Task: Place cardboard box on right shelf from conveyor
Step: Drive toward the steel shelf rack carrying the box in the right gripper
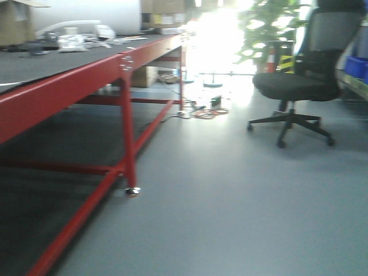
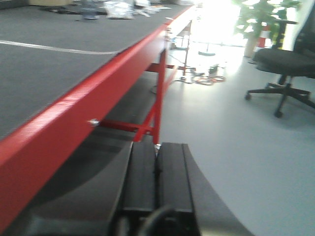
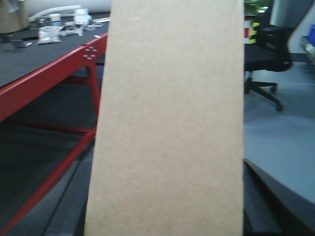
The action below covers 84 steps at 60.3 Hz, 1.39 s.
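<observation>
While the right jaws clamp the tan corrugated cardboard box (image 3: 167,123), it may clip the red-framed table (image 3: 44,79) at 9 o'clock. Left jaws: closed, empty.

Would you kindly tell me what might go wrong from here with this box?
The cardboard box fills most of the right wrist view, so that camera sees little of what lies ahead.
The red-framed table runs close on the left; a swing might clip it.
The office chair stands to the right and may block the route.
</observation>
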Tool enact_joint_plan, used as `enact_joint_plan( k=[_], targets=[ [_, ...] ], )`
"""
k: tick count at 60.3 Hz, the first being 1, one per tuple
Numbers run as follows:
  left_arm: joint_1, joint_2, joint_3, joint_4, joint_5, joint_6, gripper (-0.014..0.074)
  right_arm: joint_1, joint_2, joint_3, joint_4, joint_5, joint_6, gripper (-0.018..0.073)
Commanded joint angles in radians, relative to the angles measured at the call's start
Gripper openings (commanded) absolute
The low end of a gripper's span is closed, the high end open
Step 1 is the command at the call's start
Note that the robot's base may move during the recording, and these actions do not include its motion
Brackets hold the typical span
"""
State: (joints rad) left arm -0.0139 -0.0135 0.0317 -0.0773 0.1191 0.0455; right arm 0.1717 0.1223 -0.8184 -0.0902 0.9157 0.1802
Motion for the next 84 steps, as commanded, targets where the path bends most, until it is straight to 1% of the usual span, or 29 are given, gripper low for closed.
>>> enact_joint_plan(
  k=[1,84],
  targets=[
    [0.003,-0.013,0.008,-0.006,-0.088,0.0,-0.0116,-0.005,0.018,-0.026,-0.007,-0.098,-0.008,0.0277],
    [0.003,-0.015,0.008,-0.006,-0.086,0.0,-0.0116,-0.005,0.018,-0.026,-0.007,-0.098,-0.008,0.0277]
  ],
)
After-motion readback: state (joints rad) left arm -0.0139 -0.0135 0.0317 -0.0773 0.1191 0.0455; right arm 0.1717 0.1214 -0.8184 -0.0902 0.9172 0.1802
